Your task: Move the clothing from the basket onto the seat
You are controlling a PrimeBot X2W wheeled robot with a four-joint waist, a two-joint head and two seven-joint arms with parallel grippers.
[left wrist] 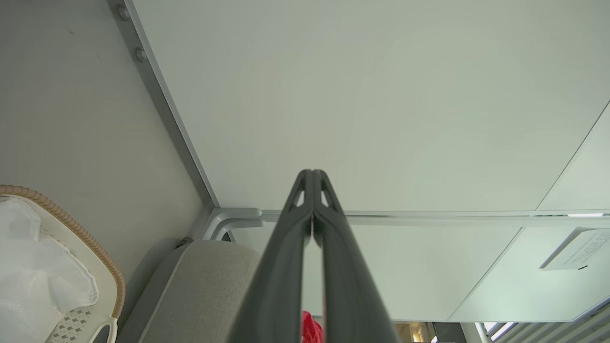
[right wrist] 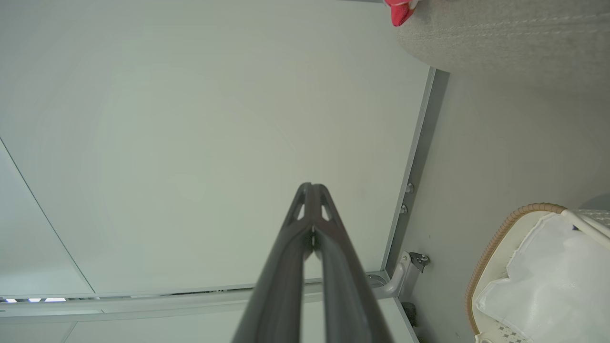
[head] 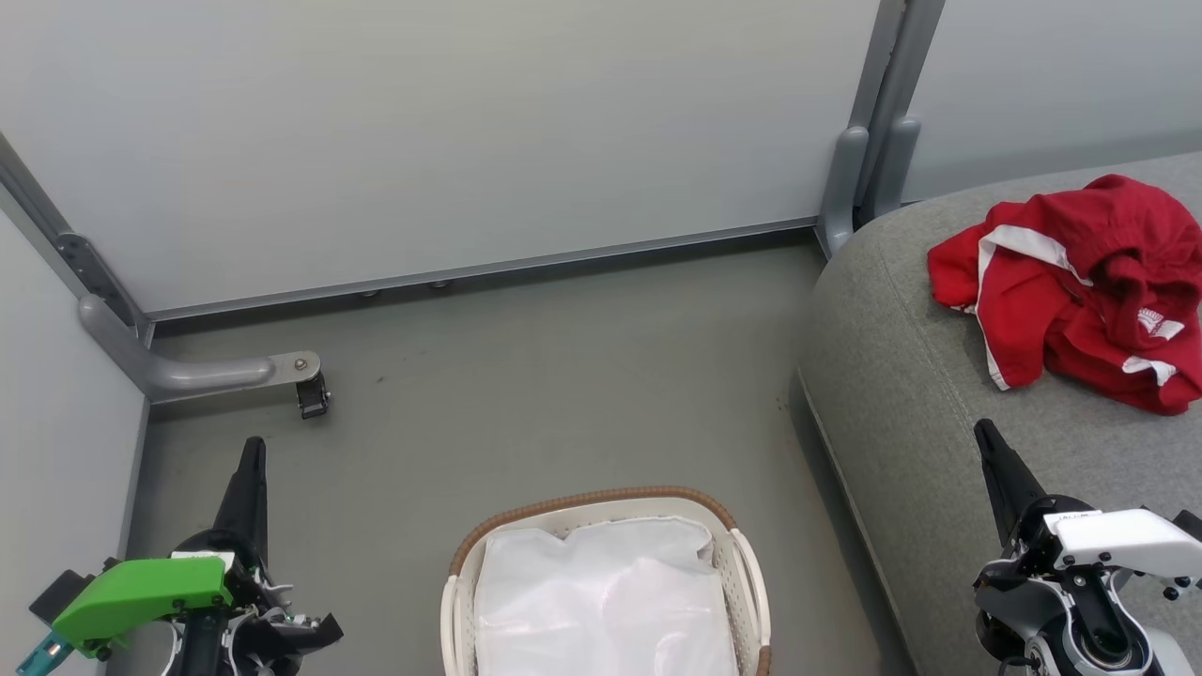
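The red clothing (head: 1080,282) with white stripes lies crumpled on the grey seat (head: 901,394) at the right. A red scrap of clothing (left wrist: 310,328) peeks between the fingers in the left wrist view, and a corner of clothing (right wrist: 399,10) shows in the right wrist view. The basket (head: 601,502) stands on the floor at bottom centre, holding just its white liner (head: 606,601). My left gripper (head: 252,451) is shut and empty at lower left, left of the basket. My right gripper (head: 986,437) is shut and empty over the seat's front, below the clothing.
Pale wall panels (head: 451,131) close in the back and left. A grey metal foot with a small caster (head: 312,394) juts onto the grey floor (head: 526,376) at the left. A grey post (head: 869,141) stands by the seat's back corner.
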